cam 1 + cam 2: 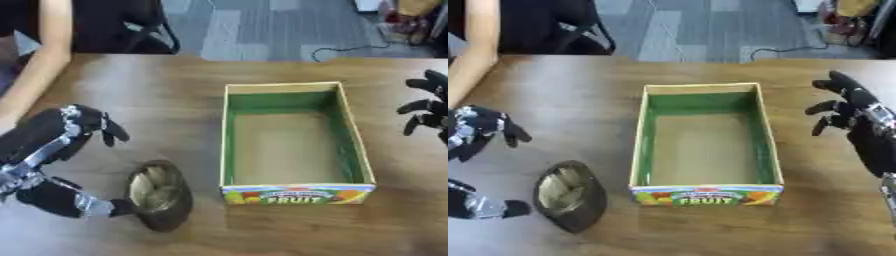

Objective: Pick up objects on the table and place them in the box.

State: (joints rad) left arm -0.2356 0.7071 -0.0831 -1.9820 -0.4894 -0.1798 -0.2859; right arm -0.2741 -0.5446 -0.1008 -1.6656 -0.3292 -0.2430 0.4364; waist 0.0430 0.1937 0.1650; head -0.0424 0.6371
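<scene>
A dark round bowl-like object (158, 194) with a tan inside lies on the wooden table, just left of the box's front corner. The cardboard box (297, 194) has a green lining and a "FRUIT" label on its front wall; it stands open with nothing inside. My left hand (48, 141) is at the object's left, mostly closed, its fingers (110, 133) held above and to the left of the object. The thumb (94, 207) reaches the object's left rim. My right hand (853, 108) hovers open to the right of the box, fingers spread, holding nothing.
A person's bare arm (42, 60) rests on the table's far left corner, beside a black chair (131, 25). Beyond the table's far edge lie grey floor and a cable (337, 50).
</scene>
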